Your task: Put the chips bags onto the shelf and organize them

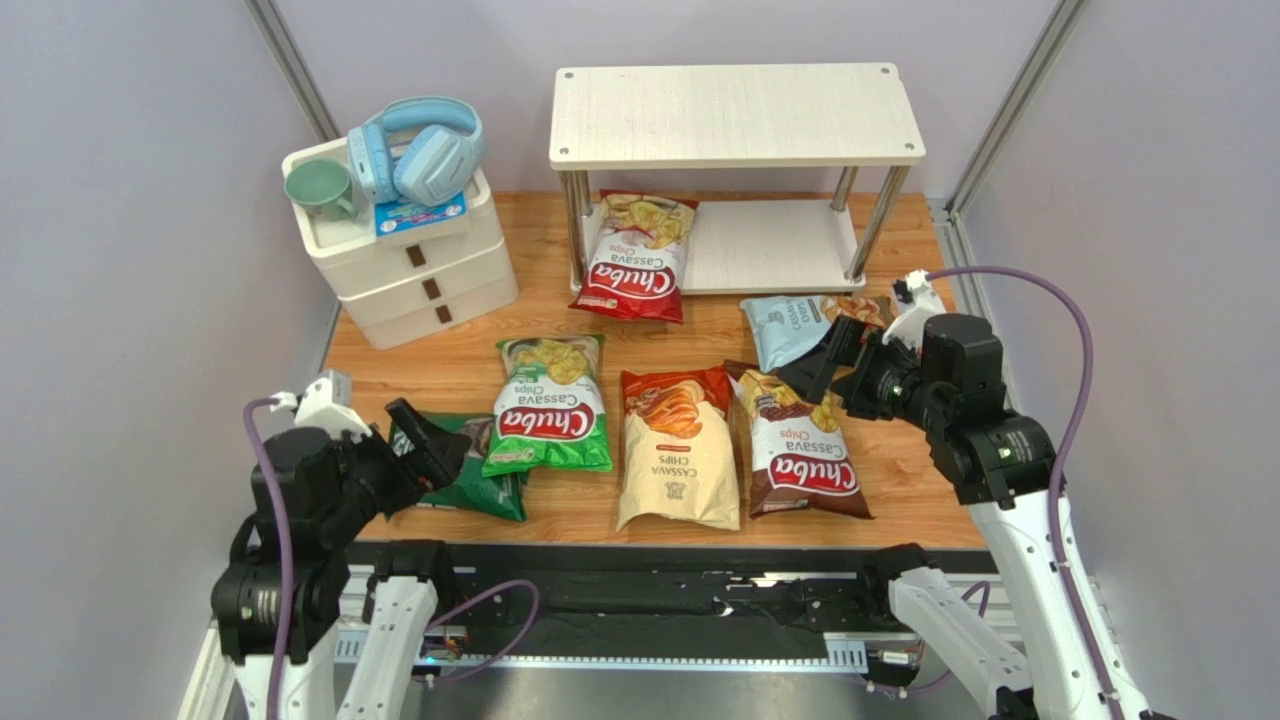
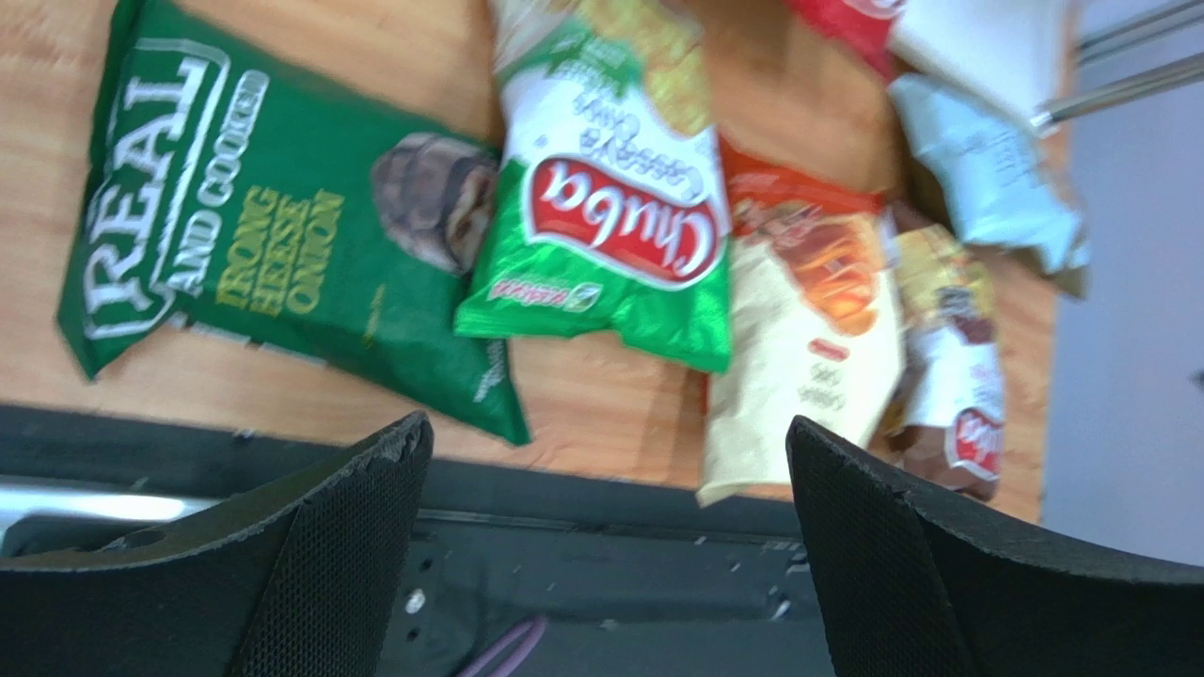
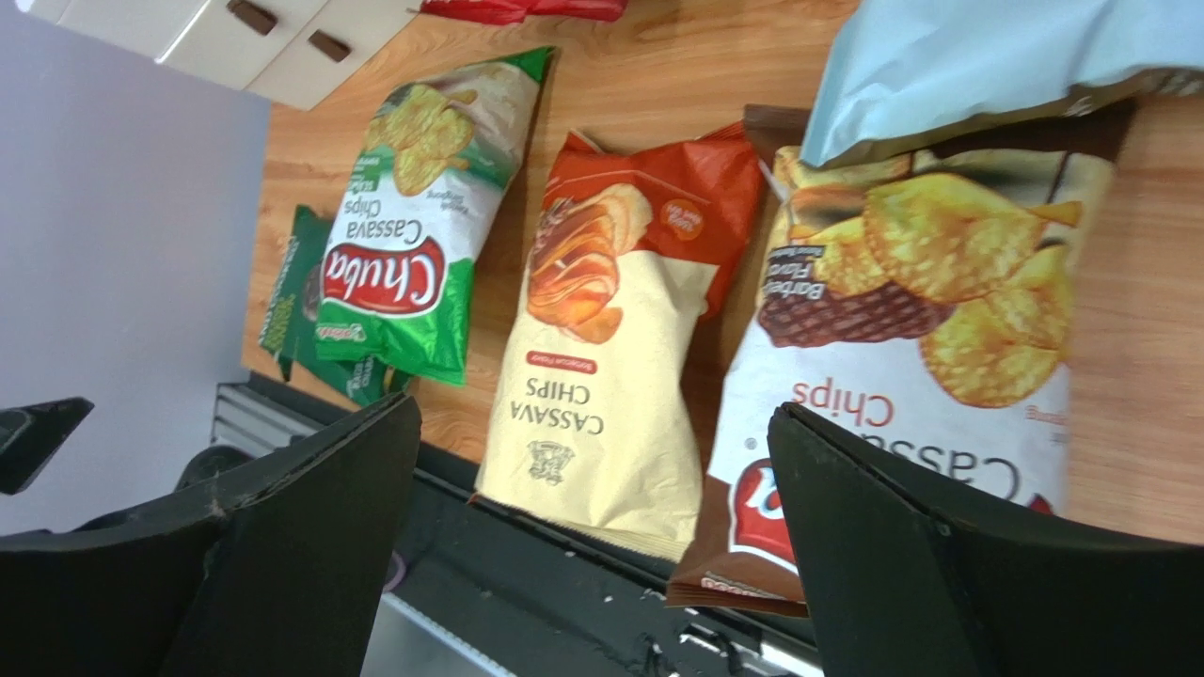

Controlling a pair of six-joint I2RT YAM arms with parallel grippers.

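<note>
The shelf (image 1: 736, 117) stands at the back centre of the table. A red Chuba bag (image 1: 634, 258) lies at its front left, partly on the lower board. On the table lie a green Chuba bag (image 1: 553, 405), a dark green bag (image 1: 484, 488), a cream-orange bag (image 1: 679, 450), a brown Chuba bag (image 1: 796, 447) and a light blue bag (image 1: 781, 327). My left gripper (image 1: 428, 447) is open and empty over the dark green bag (image 2: 283, 240). My right gripper (image 1: 827, 363) is open and empty above the brown bag (image 3: 919, 282), next to the light blue bag (image 3: 989, 57).
A white three-drawer unit (image 1: 406, 255) stands at the back left, with blue headphones (image 1: 421, 150) and a green cup (image 1: 320, 188) on top. A black rail (image 1: 646, 585) runs along the near table edge. Grey walls close in both sides.
</note>
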